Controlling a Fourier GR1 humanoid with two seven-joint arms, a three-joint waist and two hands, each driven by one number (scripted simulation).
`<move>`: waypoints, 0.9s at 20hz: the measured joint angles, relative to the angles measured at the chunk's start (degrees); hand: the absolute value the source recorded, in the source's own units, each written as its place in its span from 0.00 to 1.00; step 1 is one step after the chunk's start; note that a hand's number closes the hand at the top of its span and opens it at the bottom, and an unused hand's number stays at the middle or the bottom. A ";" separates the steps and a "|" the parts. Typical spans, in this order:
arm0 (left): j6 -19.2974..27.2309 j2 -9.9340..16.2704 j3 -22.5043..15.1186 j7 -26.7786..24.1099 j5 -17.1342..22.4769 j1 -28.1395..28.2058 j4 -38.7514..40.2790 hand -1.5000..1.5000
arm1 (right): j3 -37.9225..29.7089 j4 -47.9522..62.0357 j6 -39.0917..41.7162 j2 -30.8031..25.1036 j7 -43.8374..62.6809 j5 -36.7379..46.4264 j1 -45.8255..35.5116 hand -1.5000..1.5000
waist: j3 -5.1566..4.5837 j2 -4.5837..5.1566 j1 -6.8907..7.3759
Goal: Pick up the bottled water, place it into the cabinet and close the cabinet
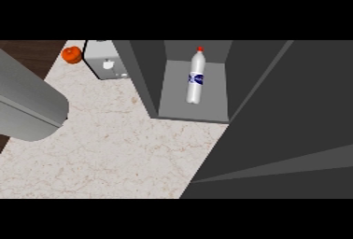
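The water bottle [196,80] already stands inside the open cabinet [148,79], red cap on top. No robot hand shows, so neither hand's state can be told; only a grey forearm [27,105] left of the cabinet.

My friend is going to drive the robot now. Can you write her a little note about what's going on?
Left hand: not visible; only the grey left forearm shows at the view's left edge.
Right hand: not in view.
The bottled water, red cap on top, is already inside the cabinet.
The cabinet door stands open, on the right side of the view.
An orange fruit and a small grey appliance sit at the back of the counter, not part of the job.
Done: bottle placed inside.
Left: close the cabinet door.
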 measured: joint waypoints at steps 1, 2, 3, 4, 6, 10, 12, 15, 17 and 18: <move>-0.42 0.34 0.73 0.25 0.86 0.13 0.05 0.00 | -0.08 1.80 -2.03 1.32 0.69 -1.29 -2.09 1.00 | 0.00 0.05 -0.06; -1.02 0.45 1.36 0.26 1.56 0.54 0.03 0.00 | -0.57 3.47 -3.63 2.36 1.57 -2.99 -4.36 1.00 | -0.01 0.03 -0.08; -1.47 0.57 1.99 0.35 2.26 0.85 -0.06 0.00 | -1.05 5.29 -5.33 3.23 2.33 -4.57 -7.12 1.00 | -0.01 0.02 -0.06; -2.34 0.81 2.93 0.32 2.95 1.56 -0.04 0.00 | -2.45 6.80 -6.76 3.98 2.82 -6.25 -9.75 1.00 | -0.02 -0.04 0.03; -3.69 0.74 4.38 0.12 4.24 2.39 0.32 0.00 | -5.36 10.35 -9.46 5.18 3.70 -8.97 -16.30 1.00 | -0.01 -0.21 -0.23; -6.60 0.54 7.83 0.10 7.20 3.92 1.37 0.00 | -12.77 19.50 -10.24 6.21 5.21 -13.92 -28.24 1.00 | 0.00 -0.45 -0.96; -8.87 0.13 9.95 -0.09 8.54 5.64 1.73 0.00 | -14.99 24.75 -9.57 6.56 4.91 -15.03 -32.78 1.00 | 0.03 -0.54 -1.17; -10.73 -0.77 12.22 0.43 10.25 6.77 1.92 0.00 | -18.48 31.74 -7.58 6.28 4.47 -16.69 -38.95 1.00 | 0.07 -0.59 -1.77; -11.12 -1.48 13.03 1.16 10.63 7.25 1.22 0.00 | -19.39 35.55 -5.40 6.19 3.35 -17.13 -41.29 1.00 | 0.28 -0.92 -2.26; -12.11 -1.73 13.79 1.25 10.97 7.23 1.99 0.00 | -19.50 36.63 -4.42 6.16 3.12 -17.32 -41.88 1.00 | 0.39 -1.11 -2.53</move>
